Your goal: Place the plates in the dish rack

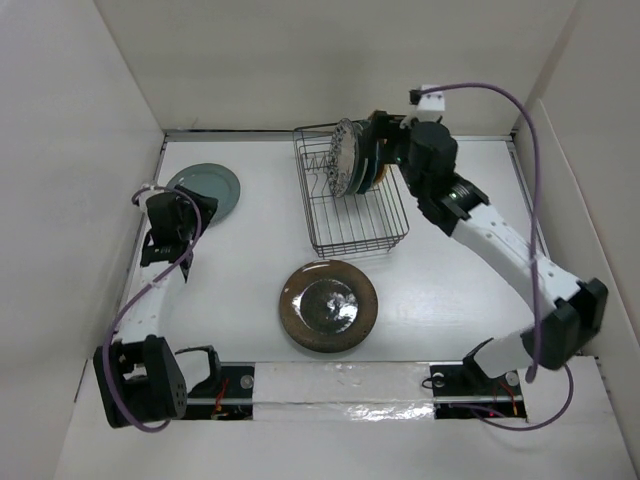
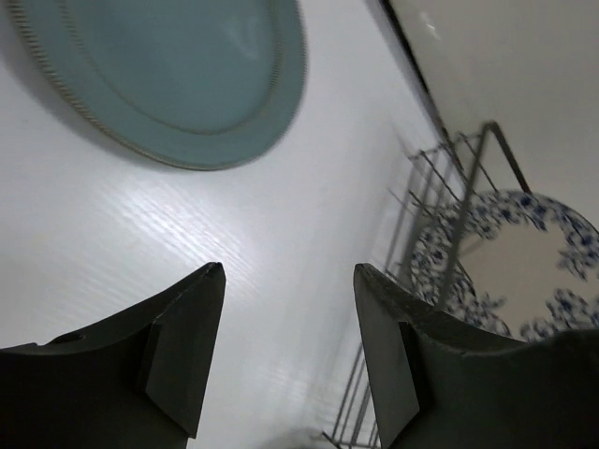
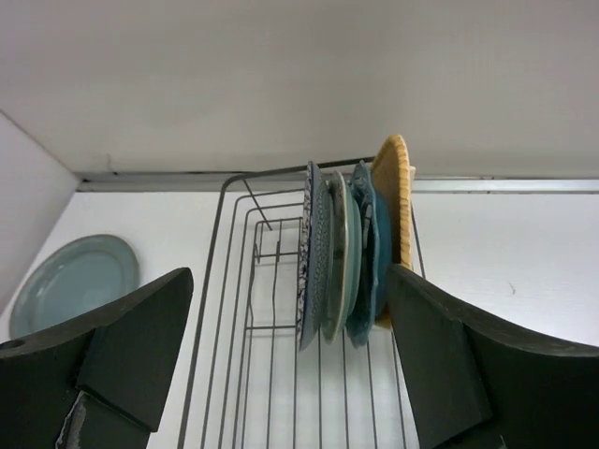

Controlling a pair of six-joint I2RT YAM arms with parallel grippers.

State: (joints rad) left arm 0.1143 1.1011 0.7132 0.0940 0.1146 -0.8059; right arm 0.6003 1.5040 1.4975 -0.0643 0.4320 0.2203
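Note:
The black wire dish rack (image 1: pixel 352 215) stands at the back middle of the table. Several plates stand upright at its far right end: the white and blue floral plate (image 3: pixel 312 253), the pale mint plate (image 3: pixel 339 245), the dark teal plate (image 3: pixel 365 248) and the orange-tan plate (image 3: pixel 395 192). The big brown plate (image 1: pixel 328 306) lies flat in front of the rack. The grey-green plate (image 1: pixel 208 188) lies flat at the back left. My right gripper (image 3: pixel 290 273) is open and empty, above the standing plates. My left gripper (image 2: pixel 288 268) is open and empty, just short of the grey-green plate (image 2: pixel 178 79).
White walls enclose the table on the left, back and right. The rack's near half (image 3: pixel 271 374) holds no plates. The rack's wires (image 2: pixel 447 192) and the floral plate (image 2: pixel 524 267) show at the right of the left wrist view. A purple cable (image 1: pixel 520 120) loops above the right arm.

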